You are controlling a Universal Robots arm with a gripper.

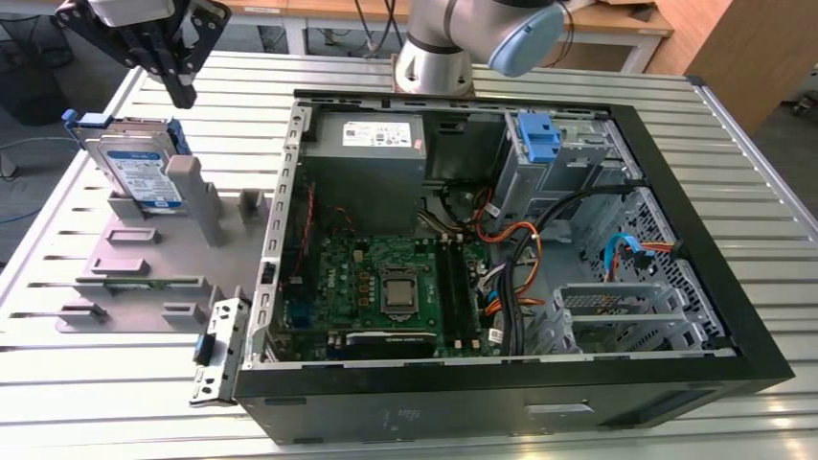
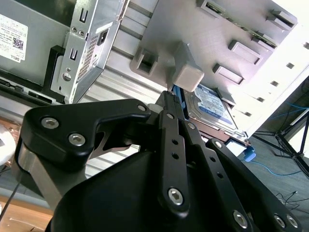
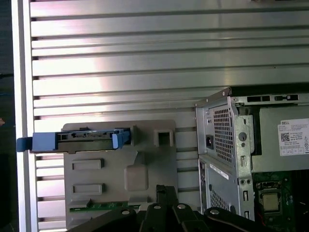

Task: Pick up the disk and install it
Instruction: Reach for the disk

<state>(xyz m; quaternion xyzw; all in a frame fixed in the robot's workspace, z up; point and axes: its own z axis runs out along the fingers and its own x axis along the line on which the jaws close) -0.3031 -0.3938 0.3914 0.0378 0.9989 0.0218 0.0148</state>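
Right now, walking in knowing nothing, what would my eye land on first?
The open computer case, its green circuit board and coloured cables exposed, dominates the slatted table. At the exterior view's left, the blue-railed disk stands on edge in a grey holder, with the black gripper hanging above it.

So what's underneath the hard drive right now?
The hard drive stands on edge in a grey holder plate, which lies on the slatted metal table. Its lower edge is hidden by the holder's posts, so how it seats cannot be seen.
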